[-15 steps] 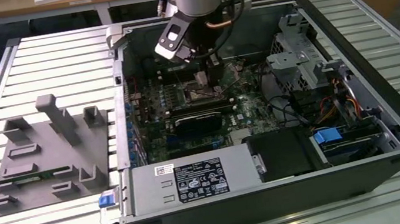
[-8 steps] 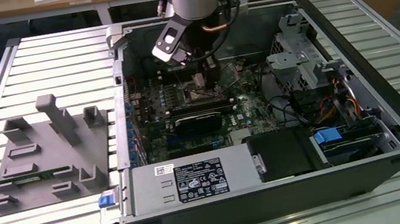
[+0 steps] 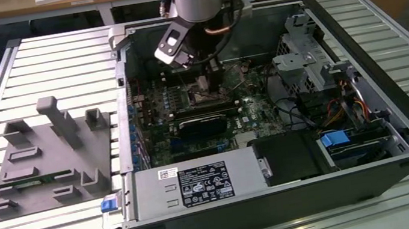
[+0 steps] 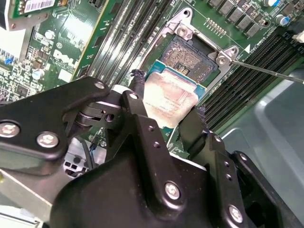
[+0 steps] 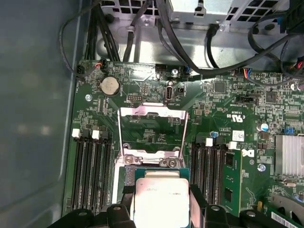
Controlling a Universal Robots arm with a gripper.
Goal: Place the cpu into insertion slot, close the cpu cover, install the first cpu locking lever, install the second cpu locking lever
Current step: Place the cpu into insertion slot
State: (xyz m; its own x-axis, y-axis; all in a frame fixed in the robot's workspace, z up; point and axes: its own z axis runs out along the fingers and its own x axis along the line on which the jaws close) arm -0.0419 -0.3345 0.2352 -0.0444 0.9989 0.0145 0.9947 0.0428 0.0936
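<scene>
My gripper (image 4: pixel 168 97) is shut on the cpu (image 4: pixel 173 102), a flat square chip with a silvery top, one black finger on each of two opposite edges. The chip hangs tilted just above the insertion slot (image 4: pixel 187 54), overlapping its near edge; the slot's dark pin field still shows beyond it. In the first wrist view the cpu (image 5: pixel 160 202) hides most of the slot, and the cpu cover (image 5: pixel 152 112), a silver frame with a window, stands swung open past it. A thin locking lever (image 4: pixel 266 71) sticks out beside the socket. In the exterior view the gripper (image 3: pixel 203 78) reaches down into the open computer case.
Long black memory slots (image 5: pixel 90 171) flank the socket on both sides. Black cables (image 5: pixel 190 57) cross above the board. A grey fixture (image 3: pixel 48 156) sits on the slatted table at the exterior view's left. The power supply (image 3: pixel 199 185) and drive cage (image 3: pixel 308 50) crowd the case.
</scene>
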